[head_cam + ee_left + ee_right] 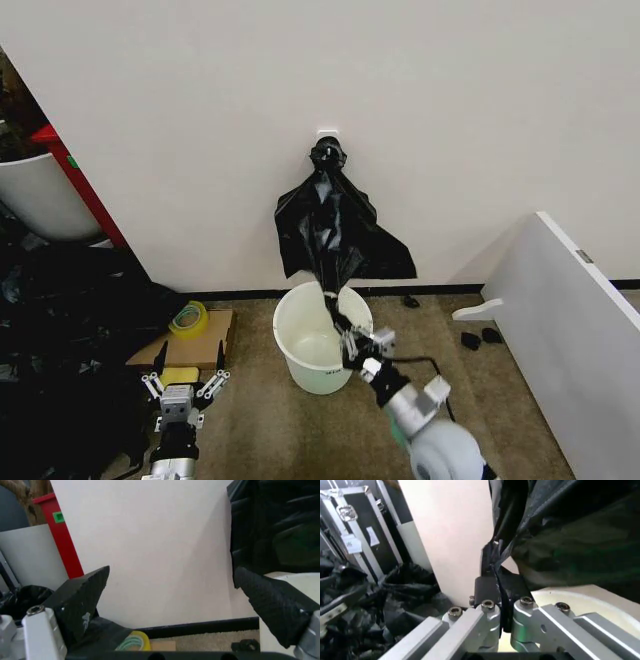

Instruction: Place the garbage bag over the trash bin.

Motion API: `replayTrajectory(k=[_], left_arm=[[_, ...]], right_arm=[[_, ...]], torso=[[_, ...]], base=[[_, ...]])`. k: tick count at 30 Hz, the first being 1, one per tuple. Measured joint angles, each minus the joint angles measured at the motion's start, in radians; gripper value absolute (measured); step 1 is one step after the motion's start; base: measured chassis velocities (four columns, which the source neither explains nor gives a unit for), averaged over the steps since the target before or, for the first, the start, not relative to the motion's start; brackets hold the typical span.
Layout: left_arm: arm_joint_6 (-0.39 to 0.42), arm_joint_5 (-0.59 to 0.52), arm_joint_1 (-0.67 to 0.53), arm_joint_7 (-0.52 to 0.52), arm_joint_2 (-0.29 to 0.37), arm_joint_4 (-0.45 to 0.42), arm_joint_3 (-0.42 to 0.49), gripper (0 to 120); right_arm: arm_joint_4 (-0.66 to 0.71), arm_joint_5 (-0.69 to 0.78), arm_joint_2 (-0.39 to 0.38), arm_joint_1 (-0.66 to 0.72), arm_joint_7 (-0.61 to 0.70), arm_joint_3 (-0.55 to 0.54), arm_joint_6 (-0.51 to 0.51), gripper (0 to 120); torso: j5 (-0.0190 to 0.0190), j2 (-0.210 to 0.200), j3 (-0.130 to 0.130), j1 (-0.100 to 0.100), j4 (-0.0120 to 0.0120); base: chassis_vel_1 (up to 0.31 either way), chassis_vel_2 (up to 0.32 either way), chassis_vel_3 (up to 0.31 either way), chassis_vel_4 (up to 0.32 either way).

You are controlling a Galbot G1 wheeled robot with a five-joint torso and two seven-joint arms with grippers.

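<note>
The trash bin (318,340) is a round white bucket standing on the carpet against the wall. A flat black bundle of bags (335,230) hangs from a wall hook above it. From the bundle a thin stretched strand of black plastic, the garbage bag (330,297), runs down over the bin's mouth. My right gripper (352,343) is at the bin's near rim, shut on that strand. In the right wrist view its fingers (487,590) pinch the garbage bag (496,560) above the bin's rim (570,596). My left gripper (185,385) hangs open low on the left, with nothing between its fingers (82,596).
A cardboard box (200,350) with a yellow tape roll (187,318) lies left of the bin. A heap of black plastic (60,330) and a white tub with a red edge (40,195) are at far left. A white panel (580,330) leans at right.
</note>
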Motion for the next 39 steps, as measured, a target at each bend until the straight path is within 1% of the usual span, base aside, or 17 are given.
replayTrajectory(k=[8, 26, 27, 29, 35, 39], left_arm=[[-0.003, -0.001, 0.000, -0.001, 0.008, 0.000, 0.001, 99], [-0.001, -0.017, -0.011, -0.002, 0.017, 0.001, -0.003, 99], [-0.001, -0.017, -0.013, -0.002, 0.017, 0.006, -0.003, 99], [-0.001, -0.017, -0.013, -0.002, 0.017, 0.008, -0.003, 99], [-0.001, -0.017, -0.017, -0.002, 0.014, 0.015, 0.000, 99], [-0.001, -0.017, -0.018, -0.002, 0.014, 0.016, 0.000, 99]], right_arm=[[0.002, -0.066, 0.011, -0.051, 0.000, -0.008, 0.044, 0], [-0.018, -0.134, 0.024, -0.071, -0.023, -0.012, 0.102, 0], [-0.029, -0.155, 0.021, -0.080, -0.035, -0.012, 0.131, 0], [-0.031, -0.161, 0.020, -0.083, -0.039, -0.012, 0.139, 0], [-0.051, -0.205, 0.021, -0.111, -0.080, -0.008, 0.219, 0], [-0.064, -0.219, 0.020, -0.118, -0.096, -0.001, 0.251, 0]], torso=[[0.0000, 0.000, 0.000, 0.000, 0.0000], [0.0000, 0.000, 0.000, 0.000, 0.0000], [0.0000, 0.000, 0.000, 0.000, 0.0000], [0.0000, 0.000, 0.000, 0.000, 0.0000], [0.0000, 0.000, 0.000, 0.000, 0.0001], [0.0001, 0.000, 0.000, 0.000, 0.0000]], base=[[0.000, 0.000, 0.000, 0.000], [0.000, 0.000, 0.000, 0.000], [0.000, 0.000, 0.000, 0.000], [0.000, 0.000, 0.000, 0.000], [0.000, 0.000, 0.000, 0.000], [0.000, 0.000, 0.000, 0.000]])
